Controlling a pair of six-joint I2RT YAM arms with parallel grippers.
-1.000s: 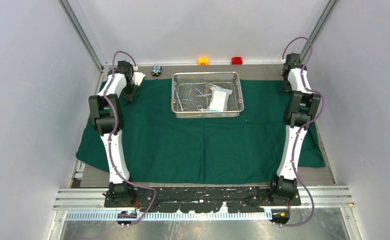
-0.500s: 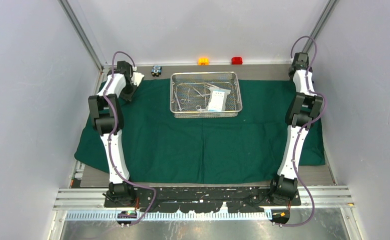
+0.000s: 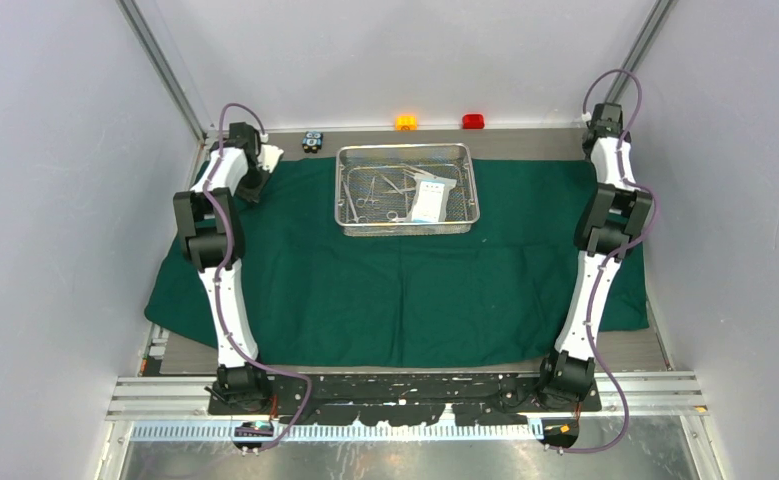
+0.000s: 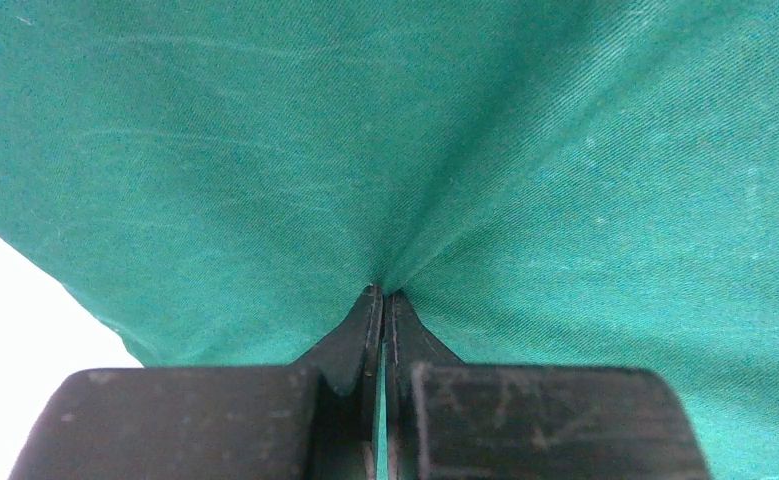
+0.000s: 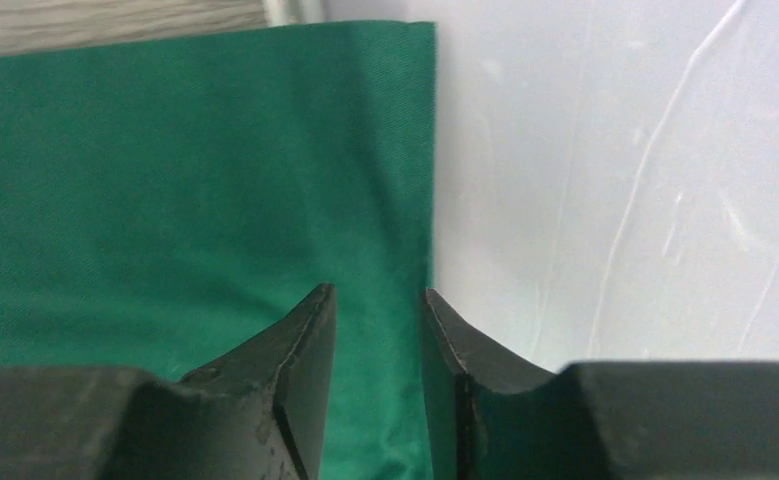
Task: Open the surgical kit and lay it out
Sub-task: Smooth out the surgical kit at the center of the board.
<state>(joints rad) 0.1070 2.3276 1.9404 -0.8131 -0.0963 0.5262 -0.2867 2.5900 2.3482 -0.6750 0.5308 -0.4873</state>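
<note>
The dark green cloth wrap [image 3: 395,290] lies spread flat over the table. On its far middle stands the silver wire-mesh tray [image 3: 408,231], holding slim steel instruments [image 3: 370,195] and a white-blue packet [image 3: 429,200]. My left gripper [image 3: 255,188] is at the cloth's far left corner. In the left wrist view it [image 4: 382,293] is shut on a pinched fold of cloth [image 4: 465,150]. My right gripper [image 3: 603,125] is at the far right. In the right wrist view it [image 5: 377,290] stands open over the cloth's edge [image 5: 165,180], holding nothing.
Small black-blue [image 3: 312,141], orange [image 3: 405,122] and red [image 3: 473,121] blocks sit along the back wall behind the tray. White side walls [image 5: 615,150] close in on both sides, and the right gripper is close to the right one.
The right gripper has opened, let go of the cloth and moved back toward the far right corner. The cloth and the tray on it have slid a little to the left.
</note>
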